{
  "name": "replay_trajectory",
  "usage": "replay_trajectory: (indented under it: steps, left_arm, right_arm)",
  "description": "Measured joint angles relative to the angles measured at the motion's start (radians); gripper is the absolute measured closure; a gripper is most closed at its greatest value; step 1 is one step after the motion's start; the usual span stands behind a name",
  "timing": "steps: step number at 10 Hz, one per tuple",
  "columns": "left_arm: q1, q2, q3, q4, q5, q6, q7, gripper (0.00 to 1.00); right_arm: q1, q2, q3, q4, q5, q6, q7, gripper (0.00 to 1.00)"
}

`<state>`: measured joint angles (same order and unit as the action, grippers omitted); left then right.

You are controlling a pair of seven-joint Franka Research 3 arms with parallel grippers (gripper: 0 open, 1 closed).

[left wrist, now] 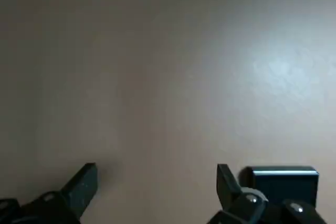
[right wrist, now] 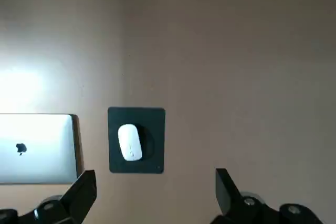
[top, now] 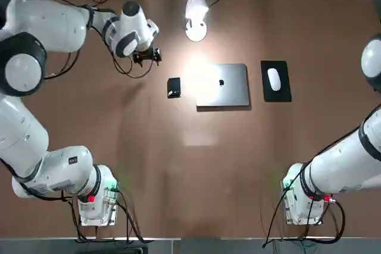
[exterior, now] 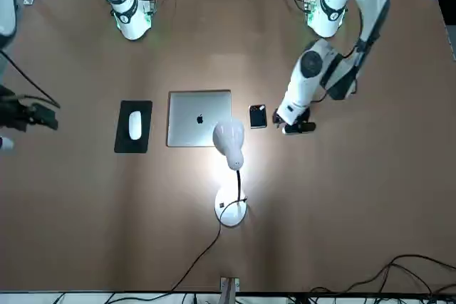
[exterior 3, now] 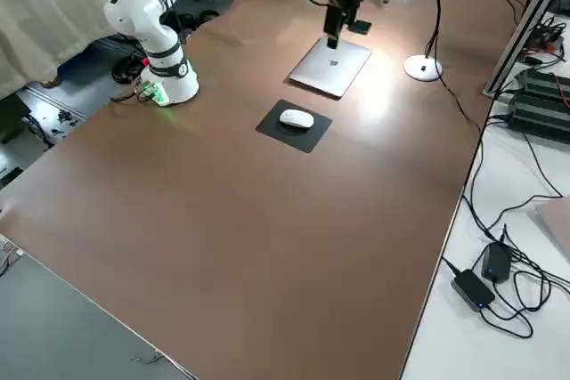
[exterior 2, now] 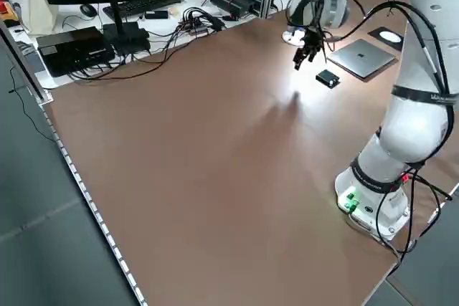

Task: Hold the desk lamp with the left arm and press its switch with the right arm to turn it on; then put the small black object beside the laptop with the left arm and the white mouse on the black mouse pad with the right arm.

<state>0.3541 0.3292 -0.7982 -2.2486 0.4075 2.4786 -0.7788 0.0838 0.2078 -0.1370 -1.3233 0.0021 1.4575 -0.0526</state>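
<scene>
Glowing desk lamp (top: 196,9), small black object (top: 174,87) apparently glossy, left gripper (top: 147,56) released, empty.

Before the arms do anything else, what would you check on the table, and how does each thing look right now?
1. Lamp lit: ok, a bright glow falls on the laptop.
2. Small black object beside the laptop: ok, lying flat at its side, apart from it.
3. Mouse on the mouse pad: ok, inside the pad's edges.
4. Left gripper empty: ok, open, off to the side of the black object.
5. Right gripper empty: ok, open, high and well away from the mouse.
6. Lamp cable clear of the laptop: ok.
</scene>
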Motion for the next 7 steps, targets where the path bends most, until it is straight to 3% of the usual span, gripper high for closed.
replay_trajectory:
  steps: [2,3,5,7]
  left_arm:
    - [0.293,-0.002,-0.226,0.092,-0.016,-0.189,0.138,0.00]
    - [0.365,-0.002,-0.284,0.193,-0.057,-0.322,0.220,0.00]
    - [0.383,-0.001,-0.296,0.439,-0.124,-0.559,0.348,0.00]
    - [0.390,0.006,-0.295,0.640,-0.133,-0.721,0.398,0.00]
  right_arm:
    - [-0.008,-0.104,0.012,-0.084,-0.008,-0.014,0.025,0.00]
    - [-0.010,-0.145,0.012,-0.123,-0.009,-0.013,0.026,0.00]
    - [-0.012,-0.173,0.014,-0.144,-0.010,-0.011,0.025,0.00]
    - [-0.013,-0.175,0.018,-0.122,-0.021,0.012,-0.018,0.00]
